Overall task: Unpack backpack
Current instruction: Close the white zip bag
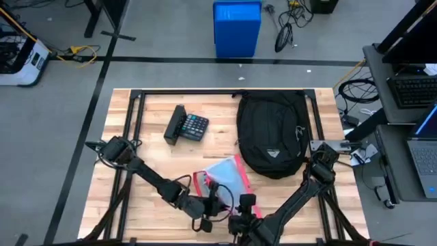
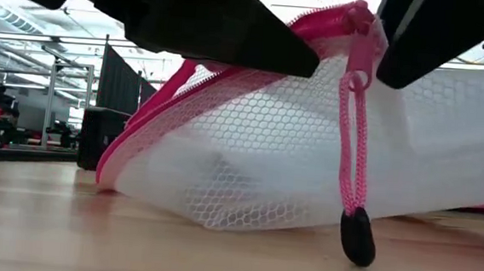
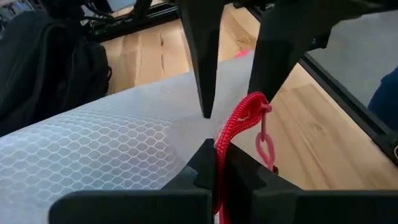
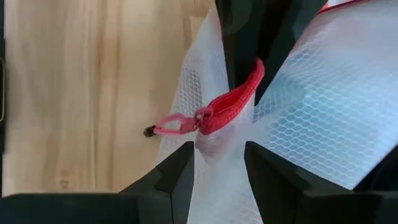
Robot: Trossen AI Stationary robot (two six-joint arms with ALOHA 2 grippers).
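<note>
With the left one gripping a white mesh pouch (image 1: 229, 179) at its pink zipper edge (image 3: 239, 121), both grippers meet at the table's near edge.

Left gripper (image 3: 211, 163) pinches the zipper tape; right gripper (image 4: 217, 158) straddles the pouch corner, likely bracing it. The backpack (image 1: 272, 133) lies beyond, calculator (image 1: 187, 126) beside.

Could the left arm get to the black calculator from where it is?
Probably not right away: the left gripper is shut on the white mesh pouch with pink zipper. The black calculator lies unobstructed.

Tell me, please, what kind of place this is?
Probably a robotics lab or workshop. A wooden table stands on a grey floor with loose cables, a desk with a laptop stands beside it, and equipment racks fill the room behind.
</note>
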